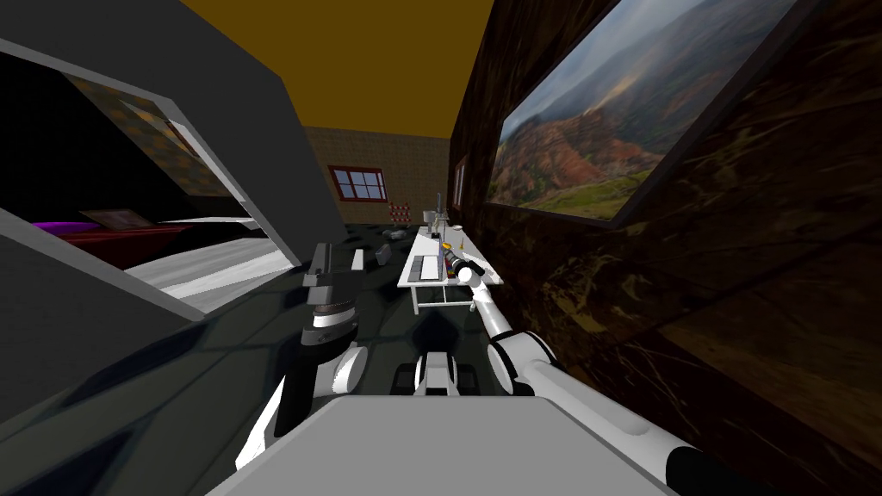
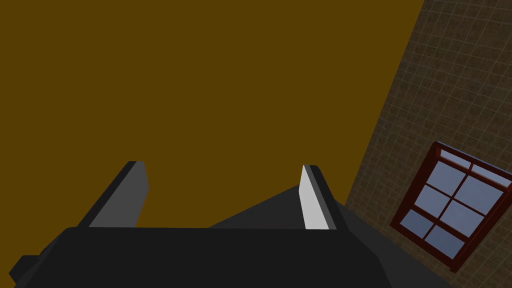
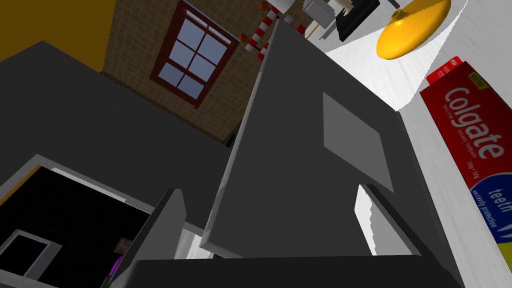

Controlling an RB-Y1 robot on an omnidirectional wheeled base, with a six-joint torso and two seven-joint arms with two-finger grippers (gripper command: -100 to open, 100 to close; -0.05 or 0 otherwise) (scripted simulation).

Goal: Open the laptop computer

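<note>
Right wrist view shows the right pincer (image 3: 267,190), spread wide and empty, straddling the near edge of the dark grey laptop (image 3: 300,165), which stretches ahead on the white table (image 3: 435,47), while the left pincer (image 2: 222,167) hangs open, well apart.

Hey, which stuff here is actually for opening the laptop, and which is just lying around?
For the job: laptop; right gripper, open at its edge.
Just lying about: Colgate box; yellow dish; both on the white table. Idle: left gripper, open, raised.
</note>
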